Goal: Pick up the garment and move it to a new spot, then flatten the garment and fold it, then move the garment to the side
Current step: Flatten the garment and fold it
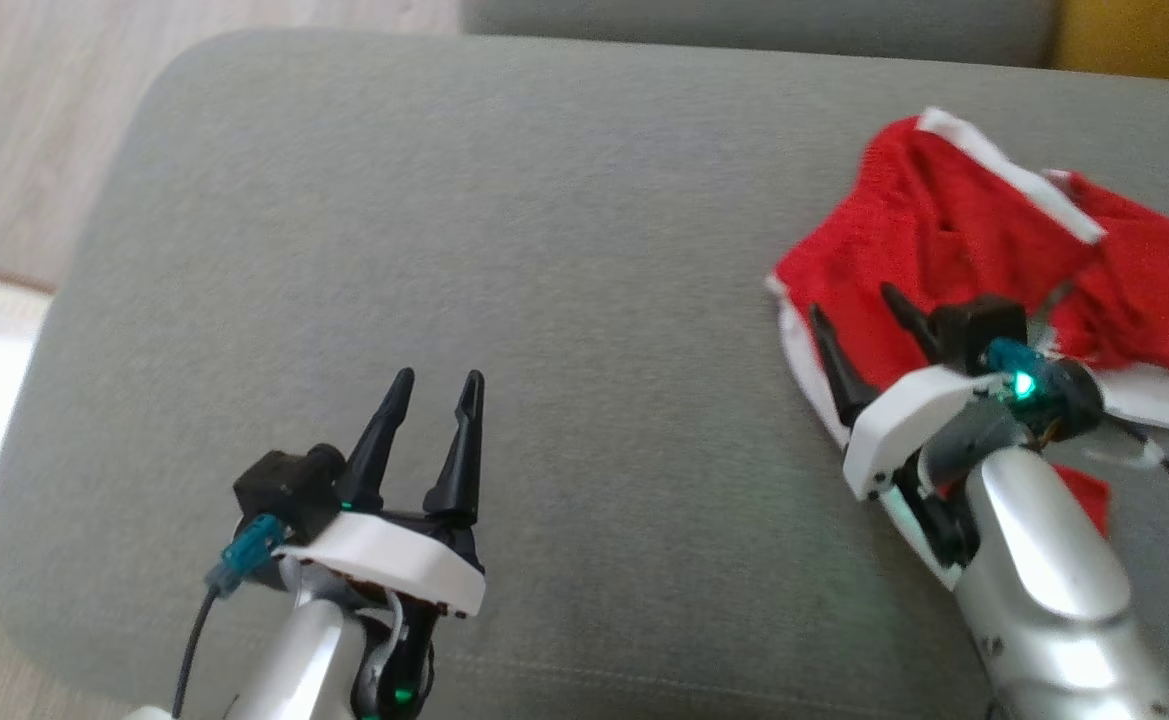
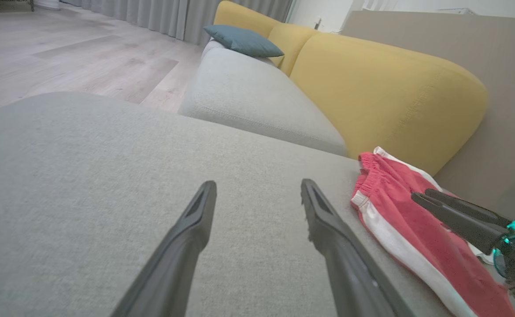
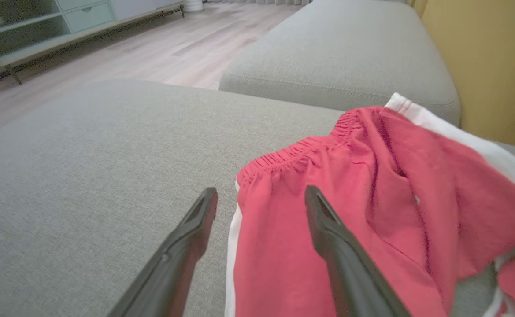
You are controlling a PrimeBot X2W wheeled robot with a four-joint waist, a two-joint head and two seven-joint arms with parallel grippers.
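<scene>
The garment (image 1: pixel 994 250) is a pair of red shorts with white side stripes, lying rumpled at the right of the grey sofa cushion (image 1: pixel 504 300). It also shows in the left wrist view (image 2: pixel 407 224) and the right wrist view (image 3: pixel 372 193). My right gripper (image 1: pixel 859 300) is open just above the garment's left edge, one finger over the white stripe and one over the red cloth (image 3: pixel 261 196). My left gripper (image 1: pixel 439 385) is open over bare cushion at the lower left (image 2: pixel 259 187), well apart from the garment. Nothing is held.
A second grey seat cushion (image 2: pixel 257 97) and yellow backrests (image 2: pixel 385 88) lie beyond, with a blue pillow (image 2: pixel 244 40) at the far end. Wooden floor (image 1: pixel 34 120) lies past the cushion's left edge. A low cabinet (image 3: pixel 32 31) stands across the room.
</scene>
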